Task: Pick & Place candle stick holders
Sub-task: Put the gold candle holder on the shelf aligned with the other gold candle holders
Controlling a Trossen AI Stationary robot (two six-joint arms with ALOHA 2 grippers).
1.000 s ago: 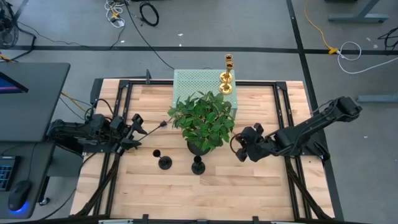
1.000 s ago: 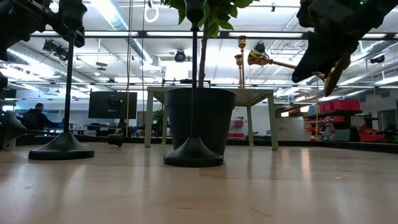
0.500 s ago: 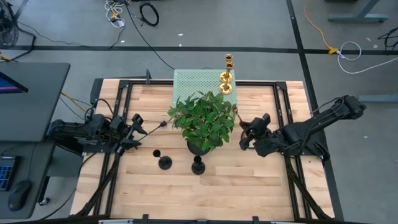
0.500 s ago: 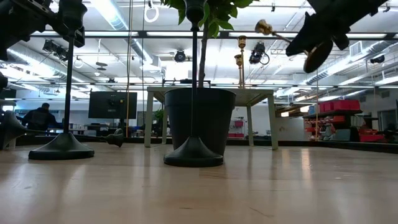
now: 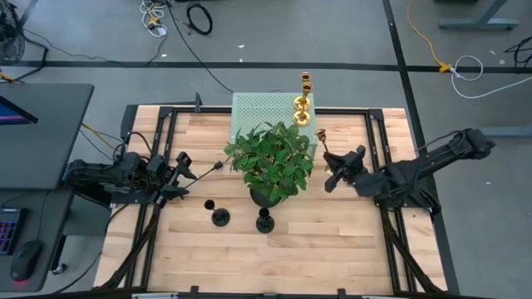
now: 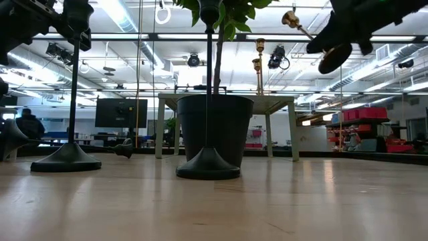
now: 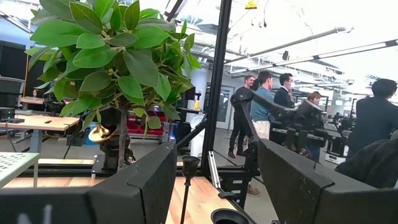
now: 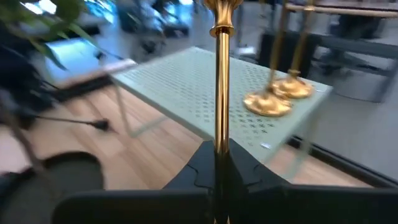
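My right gripper (image 5: 331, 159) is shut on a gold candlestick (image 5: 322, 139), high above the table to the right of the plant; it also shows in the low view (image 6: 301, 28). Two gold candlesticks (image 5: 302, 111) stand on their bases on a light green perforated stand (image 5: 258, 112). Two black candlesticks (image 5: 220, 218) (image 5: 264, 221) stand on the table in front of the plant. A third black candlestick (image 5: 208, 169) lies on its side, its base end by my left gripper (image 5: 184, 174), which is open at the table's left. My right gripper pinches the gold candlestick's stem (image 8: 219, 134) near its lower end between its two fingers. The stem runs on forward past the fingertips. The candlestick is lifted clear and tilted, its cup end (image 6: 289, 19) up and toward the table's far left, its base (image 6: 334, 59) low. My left gripper: I cannot tell whether its fingers touch the lying black candlestick.
A leafy plant (image 5: 270, 158) in a black pot (image 6: 214, 127) stands at the table's middle, between the arms. Black frame rails (image 5: 391, 199) run along the table's sides. People (image 7: 267, 106) stand in the room beyond.
My right gripper has risen and gone toward the table's far edge and the green stand, turning as it went. The gold candlestick has tipped from nearly level to slanting, its cup end now higher.
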